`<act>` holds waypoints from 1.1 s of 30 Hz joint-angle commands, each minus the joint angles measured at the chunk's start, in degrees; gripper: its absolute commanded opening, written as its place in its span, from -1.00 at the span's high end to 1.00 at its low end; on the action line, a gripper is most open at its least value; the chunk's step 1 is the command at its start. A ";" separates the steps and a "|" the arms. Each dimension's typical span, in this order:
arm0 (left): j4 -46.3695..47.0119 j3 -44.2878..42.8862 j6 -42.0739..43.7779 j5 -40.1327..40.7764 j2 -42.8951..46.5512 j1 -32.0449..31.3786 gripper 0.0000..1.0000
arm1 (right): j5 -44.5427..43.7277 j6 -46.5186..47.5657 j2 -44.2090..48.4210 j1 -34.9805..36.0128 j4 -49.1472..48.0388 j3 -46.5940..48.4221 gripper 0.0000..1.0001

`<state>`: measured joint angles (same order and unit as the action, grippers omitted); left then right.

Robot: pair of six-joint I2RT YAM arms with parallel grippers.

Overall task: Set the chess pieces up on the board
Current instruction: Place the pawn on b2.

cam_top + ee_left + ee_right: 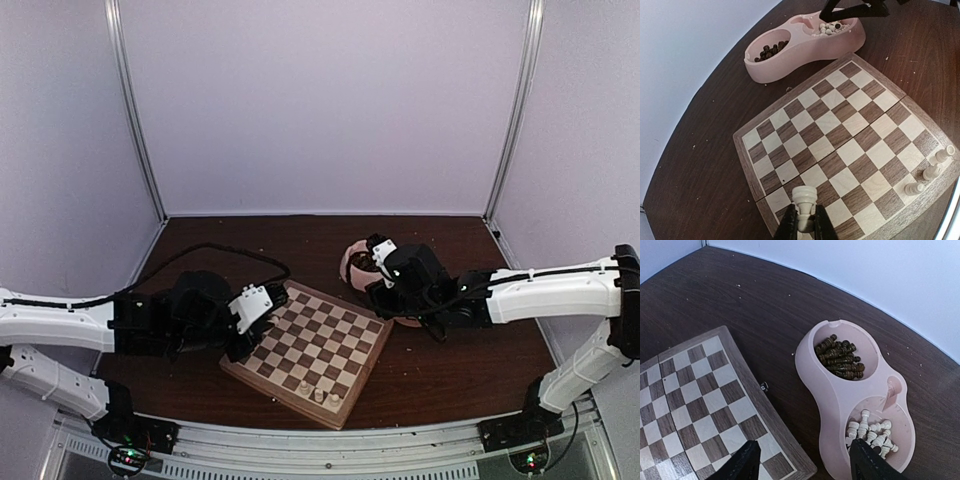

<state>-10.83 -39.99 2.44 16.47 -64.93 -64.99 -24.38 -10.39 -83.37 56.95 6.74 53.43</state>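
Left wrist view: left gripper (803, 222) is clamped narrow on one cream piece (804, 199). The piece is held upright, well above a square in the edge row of the board (840, 130) nearest that arm. Its base does not touch the wood. Three standing pieces (931, 172) sit in a row along an adjacent edge, well apart from the held one.

Right wrist view: right gripper (805, 462) has its jaws wide with nothing between them. It hangs over the pink bowl (810, 365), near the compartment of loose cream pieces (871, 432). The dark pieces (839, 356) lie in the other compartment.

Risks (my judgement):
- The held piece is tiny and narrow-based. Letting go before the base is seated, or with any tilt, likely topples it, and it may roll off the board.
- Opening fingers could drag it across a square line.
- The right claw reaches into a heap, so it may pinch two pieces, or take one lying sideways that cannot be stood.
- A bump on the bowl wall could slide the bowl.
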 commanded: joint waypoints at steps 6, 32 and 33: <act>-8.45 -5.64 -4.97 -3.30 -4.39 2.47 1.00 | 1.59 -1.58 6.32 -6.04 -7.78 -8.27 -0.30; -47.77 -32.37 -13.24 -7.47 -29.18 6.20 1.00 | 0.72 0.99 14.76 -7.29 -13.77 -14.96 -0.32; -48.99 -33.23 -12.98 -7.39 -30.37 6.29 1.00 | 0.57 1.03 14.89 -7.29 -13.77 -15.13 -0.32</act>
<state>-54.24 -69.76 -10.85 12.43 -92.36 -59.83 -22.83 -10.20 -70.00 49.76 -5.65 39.29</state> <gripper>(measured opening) 0.104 0.659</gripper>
